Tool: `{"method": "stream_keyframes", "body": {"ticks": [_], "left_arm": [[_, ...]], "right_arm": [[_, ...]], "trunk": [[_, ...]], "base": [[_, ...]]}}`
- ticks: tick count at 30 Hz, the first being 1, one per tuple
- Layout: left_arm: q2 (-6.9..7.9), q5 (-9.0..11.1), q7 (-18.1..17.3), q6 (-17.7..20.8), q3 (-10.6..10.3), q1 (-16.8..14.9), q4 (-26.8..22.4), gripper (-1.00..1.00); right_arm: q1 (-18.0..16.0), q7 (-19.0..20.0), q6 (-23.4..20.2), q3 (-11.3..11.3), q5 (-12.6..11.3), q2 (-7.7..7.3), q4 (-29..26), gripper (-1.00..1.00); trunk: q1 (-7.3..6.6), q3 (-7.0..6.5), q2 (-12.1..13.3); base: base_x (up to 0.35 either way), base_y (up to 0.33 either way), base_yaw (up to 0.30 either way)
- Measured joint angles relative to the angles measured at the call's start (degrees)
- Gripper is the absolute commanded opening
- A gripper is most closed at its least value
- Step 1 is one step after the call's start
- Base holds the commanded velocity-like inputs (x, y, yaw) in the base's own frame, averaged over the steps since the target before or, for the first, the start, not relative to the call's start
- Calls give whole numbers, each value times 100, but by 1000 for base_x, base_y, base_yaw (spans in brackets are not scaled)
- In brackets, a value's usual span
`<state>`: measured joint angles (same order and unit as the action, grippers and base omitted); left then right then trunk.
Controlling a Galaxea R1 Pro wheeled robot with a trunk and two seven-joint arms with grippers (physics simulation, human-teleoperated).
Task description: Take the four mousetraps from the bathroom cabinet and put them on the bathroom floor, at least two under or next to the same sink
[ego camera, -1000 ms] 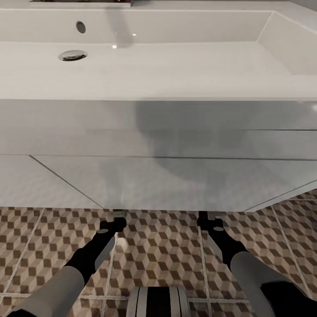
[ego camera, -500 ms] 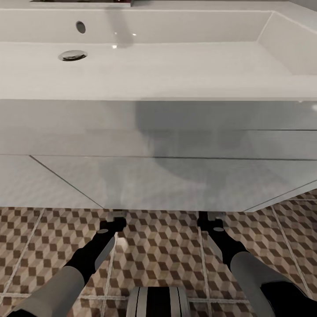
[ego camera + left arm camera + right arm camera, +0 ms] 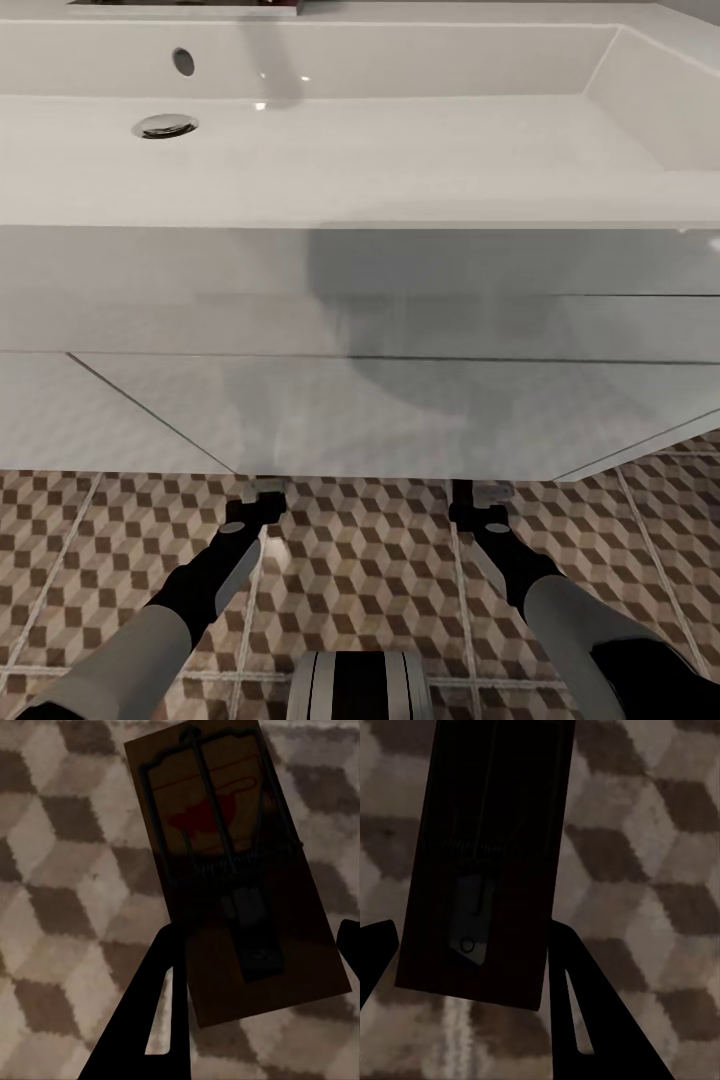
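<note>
- Head cam is looking straight down at the bathroom sink [image 3: 330, 160], a big white basin with a chrome drain [image 3: 165, 126] off to the left, sitting on a white vanity [image 3: 360, 400] that hangs over the floor.
- Both arms reach forward and low, and their ends tuck in right under the vanity's front edge. The left gripper [image 3: 262, 492] and right gripper [image 3: 482, 494] are mostly hidden by that edge in this view.
- The bathroom floor [image 3: 360, 570] is that brown, tan and cream cube tile, visible below the vanity.
- Left wrist cam: 1 mousetrap [image 3: 232, 870] sits between the 2 dark fingers [image 3: 146, 1020]. It's a brown wooden slab with a dark wire frame, a spring and a red mark, floor tile behind it. The left finger's edge lines up right along the slab's side, the other finger only peeks in at the frame edge, so it looks pinched but I can't tell for sure.
- Right wrist cam: a second mousetrap [image 3: 487, 862], very dark in shadow, sits between that gripper's fingers [image 3: 585, 1020], again with tile behind it. Both fingers sit right at its sides; whether they're actually squeezing it, can't tell.
- Can't tell whether either trap is lying on the tile or held just above it.
</note>
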<state>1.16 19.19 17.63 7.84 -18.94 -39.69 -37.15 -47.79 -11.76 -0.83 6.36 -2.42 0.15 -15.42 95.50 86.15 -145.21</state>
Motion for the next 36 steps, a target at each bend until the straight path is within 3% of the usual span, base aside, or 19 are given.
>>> {"method": "stream_keyframes", "body": {"ticks": [24,36], "left_arm": [[51,5,8,55,10,4,-73,-100],[-145,4,20,63,-33,4,-103,-100]], "right_arm": [[1,-5,235,-53,-21,13,-277,-100],[1,-211,250,-11,26,13,-285,-100]], "trunk": [[0,0,0],[0,0,0]], "base": [[0,0,0],[0,0,0]]}}
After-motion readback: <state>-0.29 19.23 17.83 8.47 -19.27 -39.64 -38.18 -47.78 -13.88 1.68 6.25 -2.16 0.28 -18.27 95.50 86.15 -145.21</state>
